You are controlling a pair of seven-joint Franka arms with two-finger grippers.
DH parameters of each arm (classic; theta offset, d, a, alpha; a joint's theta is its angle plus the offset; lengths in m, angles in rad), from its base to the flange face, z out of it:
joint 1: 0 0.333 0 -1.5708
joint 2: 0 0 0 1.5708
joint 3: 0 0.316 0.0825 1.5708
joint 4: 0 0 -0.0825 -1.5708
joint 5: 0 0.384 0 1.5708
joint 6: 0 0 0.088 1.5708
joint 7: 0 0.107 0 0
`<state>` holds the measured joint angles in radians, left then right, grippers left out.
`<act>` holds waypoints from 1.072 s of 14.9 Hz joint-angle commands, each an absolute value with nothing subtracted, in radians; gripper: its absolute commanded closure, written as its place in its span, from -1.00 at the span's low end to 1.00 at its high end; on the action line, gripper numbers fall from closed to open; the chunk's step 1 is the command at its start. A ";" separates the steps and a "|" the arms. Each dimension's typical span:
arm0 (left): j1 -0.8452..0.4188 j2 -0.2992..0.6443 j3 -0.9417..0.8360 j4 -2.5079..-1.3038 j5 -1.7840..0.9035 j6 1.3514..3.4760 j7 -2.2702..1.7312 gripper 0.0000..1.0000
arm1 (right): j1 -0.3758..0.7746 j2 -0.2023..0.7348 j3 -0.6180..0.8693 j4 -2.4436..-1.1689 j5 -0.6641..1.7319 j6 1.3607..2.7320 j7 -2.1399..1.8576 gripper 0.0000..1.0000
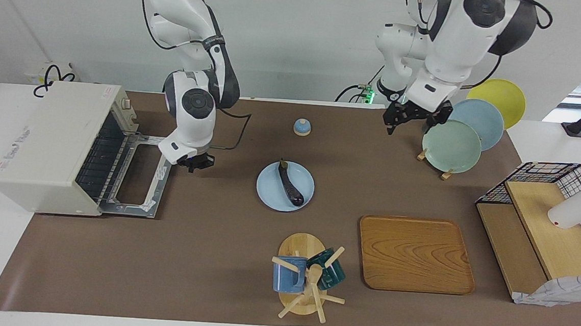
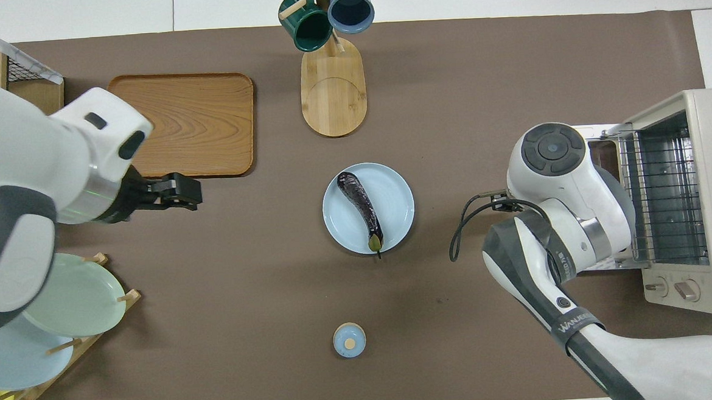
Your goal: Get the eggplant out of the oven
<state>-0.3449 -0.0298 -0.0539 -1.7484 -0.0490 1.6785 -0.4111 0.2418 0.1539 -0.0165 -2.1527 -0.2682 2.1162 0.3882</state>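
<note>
Right end effector [image 1: 196, 162] is hanging low with its fingertips pressed together on nothing, just off the middle of the outer edge of the oven's [image 1: 51, 146] dropped door [image 1: 136, 180]. From it, the eggplant [image 1: 290, 183] is lying at about three o'clock in the facing view, resting on a pale blue plate [image 1: 270, 192] in the middle of the tabletop [image 1: 186, 258], stem end pointing toward the robots. The oven is sitting at the right arm's end of the tabletop, door folded flat, wire rack showing inside.

From the plate, a small blue bell [image 1: 301, 127] is sitting at twelve o'clock, nearer the robots. At six o'clock a wooden mug tree [image 1: 307, 287] is carrying a blue mug [image 1: 289, 275] and a dark green mug [image 1: 331, 270]. At about four o'clock a wooden tray [image 1: 414, 253] is lying flat.

Left end effector [image 1: 414, 118] is waiting in the air with fingers spread, holding nothing, just beside a rack of standing plates [image 1: 451, 146] at the left arm's end. A wire basket [image 1: 550, 173] on a wooden shelf is standing farther along that end.
</note>
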 commanded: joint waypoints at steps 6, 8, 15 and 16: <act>-0.583 0.211 -0.038 -1.799 -0.110 2.098 -0.801 -1.00 | 0.121 0.114 -0.002 -2.270 -0.311 2.237 0.330 1.00; -0.623 0.282 -0.037 -1.798 -0.110 2.179 -0.830 -1.00 | 0.121 0.115 -0.002 -2.266 -0.359 2.227 0.324 1.00; -0.710 0.440 -0.035 -1.793 -0.110 2.341 -0.882 -1.00 | 0.065 0.059 -0.002 -2.082 -0.423 1.984 0.068 1.00; -0.721 0.446 -0.035 -1.798 -0.110 2.358 -0.885 -0.98 | 0.045 0.040 -0.002 -2.083 -0.423 1.977 0.031 1.00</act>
